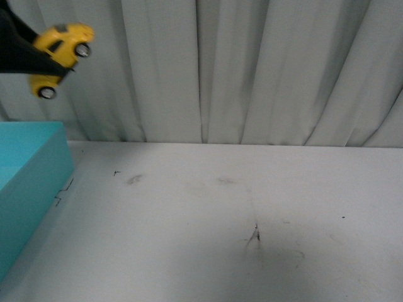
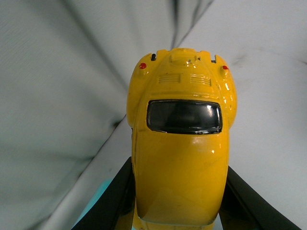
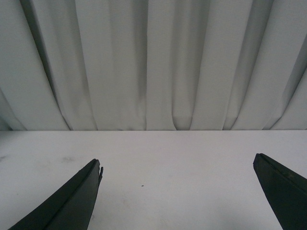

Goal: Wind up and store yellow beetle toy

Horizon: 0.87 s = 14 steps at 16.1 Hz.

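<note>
My left gripper (image 1: 55, 61) clamps the yellow beetle toy (image 1: 65, 44) aloft near the teal box (image 1: 25, 176); the right gripper (image 3: 177, 191) gapes empty. Storing it is left, I judge; I can't confirm the winding.

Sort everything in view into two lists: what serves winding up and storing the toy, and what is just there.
Job: yellow beetle toy; left gripper holding it; teal box, likely the store.
Just there: right gripper, open; curtain; table.

In left gripper (image 1: 58, 63) grasp, beetle toy (image 1: 61, 47), box (image 1: 25, 182) beneath gripper on table (image 1: 220, 220), curtain (image 1: 252, 69) beyond gripper, behind table.
</note>
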Available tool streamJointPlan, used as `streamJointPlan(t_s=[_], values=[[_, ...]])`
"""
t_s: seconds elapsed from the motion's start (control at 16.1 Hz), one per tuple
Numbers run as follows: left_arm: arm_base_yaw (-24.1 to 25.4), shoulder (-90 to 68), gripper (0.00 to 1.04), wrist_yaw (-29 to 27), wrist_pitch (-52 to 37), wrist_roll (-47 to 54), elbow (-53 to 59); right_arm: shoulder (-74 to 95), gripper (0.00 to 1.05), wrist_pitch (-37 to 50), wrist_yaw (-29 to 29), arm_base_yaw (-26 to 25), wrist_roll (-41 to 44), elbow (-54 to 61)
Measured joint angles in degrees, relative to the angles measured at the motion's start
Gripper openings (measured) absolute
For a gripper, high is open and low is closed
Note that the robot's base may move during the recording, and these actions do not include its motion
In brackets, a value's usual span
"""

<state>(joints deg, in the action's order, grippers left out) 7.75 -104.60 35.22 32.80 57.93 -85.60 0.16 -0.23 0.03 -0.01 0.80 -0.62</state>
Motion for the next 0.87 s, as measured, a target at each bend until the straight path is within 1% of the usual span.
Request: streamJointPlan(t_s=[0.12, 0.19, 0.37, 0.68, 0.87], values=[[7.1, 1.4, 0.41, -1.3, -5.3, -5.6, 4.0, 0.0, 0.98, 0.0, 0.0, 0.0, 0.0, 0.0], [9.6, 1.4, 0.41, -3.8, -7.7, -7.9, 6.1, 0.0, 0.98, 0.0, 0.0, 0.0, 0.0, 0.0], [14.6, 1.4, 0.41, -10.6, -12.3, -11.7, 12.0, 0.0, 0.98, 0.0, 0.0, 0.0, 0.0, 0.0], [17.2, -3.6, 0.41, -20.9, -19.1, -14.6, 19.7, 0.0, 0.98, 0.0, 0.0, 0.0, 0.0, 0.0], [18.3, -8.5, 0.41, -26.9, -24.7, -18.4, 20.6, 0.0, 0.98, 0.0, 0.0, 0.0, 0.0, 0.0]])
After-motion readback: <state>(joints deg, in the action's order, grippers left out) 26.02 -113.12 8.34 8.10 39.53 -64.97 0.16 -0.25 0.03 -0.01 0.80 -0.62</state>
